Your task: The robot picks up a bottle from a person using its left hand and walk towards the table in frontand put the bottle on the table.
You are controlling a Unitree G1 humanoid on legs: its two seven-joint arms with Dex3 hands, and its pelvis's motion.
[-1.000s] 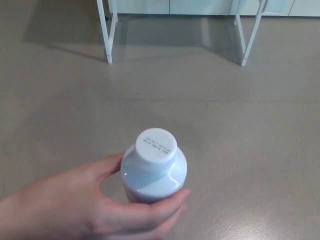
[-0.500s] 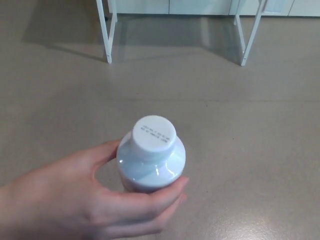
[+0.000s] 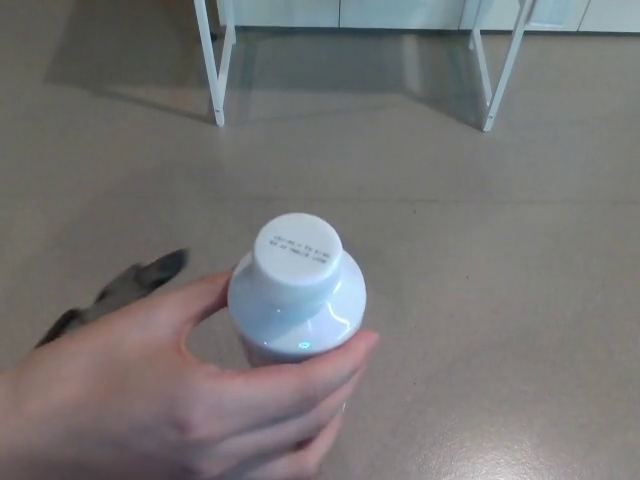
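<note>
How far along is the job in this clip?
Done: nothing; a person's hand holds the bottle. In hand: the left hand, dark and blurred, shows beside that hand, apart from the bottle. Left: taking the bottle, walking to the table, whose legs show ahead, and setting it down.

bare grey-brown floor [image 3: 500, 300], pale cabinets [image 3: 400, 10] behind

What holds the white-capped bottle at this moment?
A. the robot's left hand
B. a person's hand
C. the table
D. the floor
B: a person's hand wraps around the bottle, held above the floor; the left robot hand is just a dark blur to the side, apart from the bottle.
</note>
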